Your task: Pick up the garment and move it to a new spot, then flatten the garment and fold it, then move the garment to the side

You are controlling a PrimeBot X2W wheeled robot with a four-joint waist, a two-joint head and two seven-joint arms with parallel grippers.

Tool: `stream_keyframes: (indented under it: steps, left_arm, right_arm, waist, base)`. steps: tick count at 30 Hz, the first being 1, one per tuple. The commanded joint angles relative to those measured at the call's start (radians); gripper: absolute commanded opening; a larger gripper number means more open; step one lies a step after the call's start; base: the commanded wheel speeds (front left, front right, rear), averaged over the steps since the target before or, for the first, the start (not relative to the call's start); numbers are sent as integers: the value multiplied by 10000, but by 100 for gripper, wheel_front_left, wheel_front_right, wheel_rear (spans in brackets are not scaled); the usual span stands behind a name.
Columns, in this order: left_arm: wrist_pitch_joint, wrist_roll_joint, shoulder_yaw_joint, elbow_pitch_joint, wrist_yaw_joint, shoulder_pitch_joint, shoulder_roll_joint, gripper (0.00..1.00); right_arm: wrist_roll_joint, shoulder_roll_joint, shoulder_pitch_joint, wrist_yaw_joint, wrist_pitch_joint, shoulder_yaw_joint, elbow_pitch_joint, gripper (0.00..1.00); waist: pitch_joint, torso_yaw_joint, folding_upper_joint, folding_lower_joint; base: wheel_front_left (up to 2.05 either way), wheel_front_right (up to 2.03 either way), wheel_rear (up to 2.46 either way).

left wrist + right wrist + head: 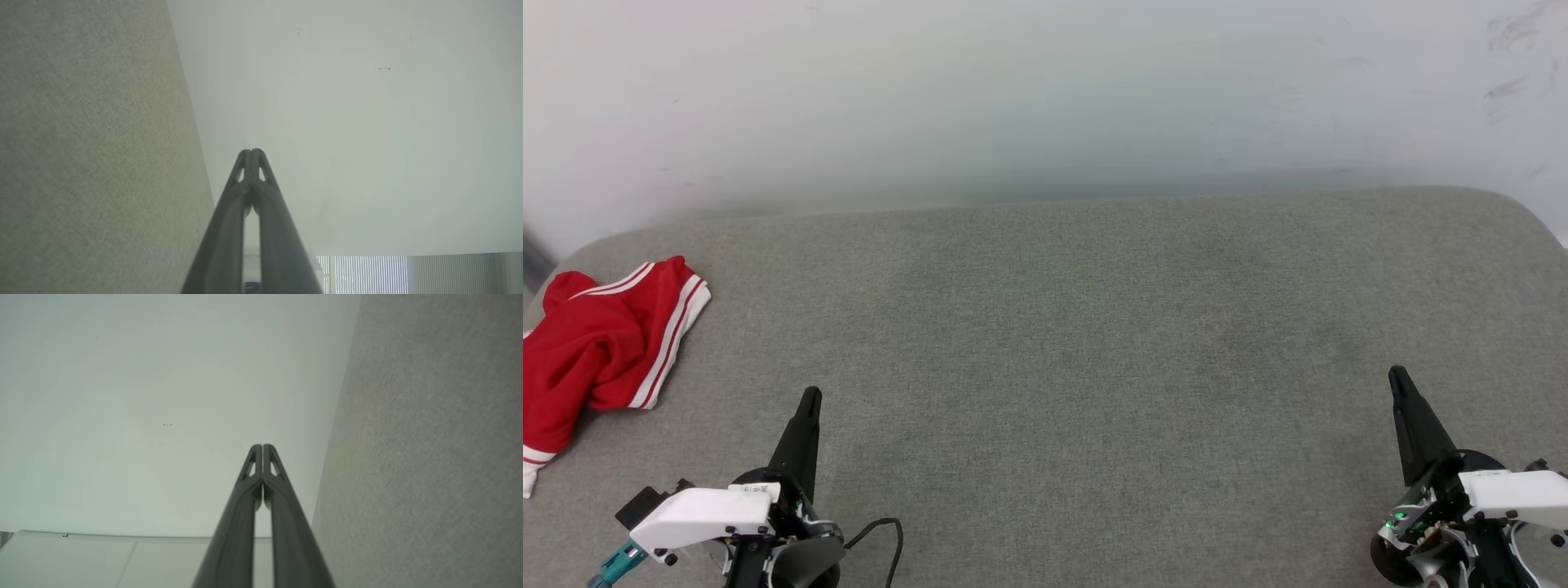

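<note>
Two claws rise from the bottom of the head view, both with their long dark fingers pressed together and nothing held. The left claw (809,395) is at the lower left and the right claw (1397,374) at the lower right, each pointing up the picture over the grey cloth-covered desk (1078,343). The garment (596,351) lies crumpled at the desk's far left edge, well apart from the right claw and up and to the left of the left claw, not touching it. It is red, with white-and-red striped trim along the edge nearest the middle of the desk, and part of it runs out of the frame's left side. A black cable (886,531) loops beside the left wrist's white housing. Behind the desk stands a pale wall (1013,98) with a few dark scuffs at its upper right. In the left wrist view the left claw (252,152) shows its two fingers meeting at the tips, closed on nothing, aimed at the pale wall (359,122). The desk (81,143) runs down the left of that picture, and a slatted blind (367,273) shows at the bottom right. In the right wrist view the right claw (262,446) is likewise closed tip to tip and empty, pointing at the wall (143,396), with the desk (433,437) along the right side.
</note>
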Motion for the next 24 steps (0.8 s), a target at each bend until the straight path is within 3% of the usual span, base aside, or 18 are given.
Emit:
stream_keyframes:
  steps: [1,24]
  left_arm:
    - [43,17,31,1,-30,-66,-17,0]
    - [42,16,29,1,-30,-66,-17,0]
  right_arm:
    - [-48,33,-109,-3,6,0,8,0]
    - [-48,34,-109,-3,4,3,8,0]
  waist:
    - [0,0,0,0]
    - [0,0,0,0]
  base:
    - [0,0,0]
    - [0,0,0]
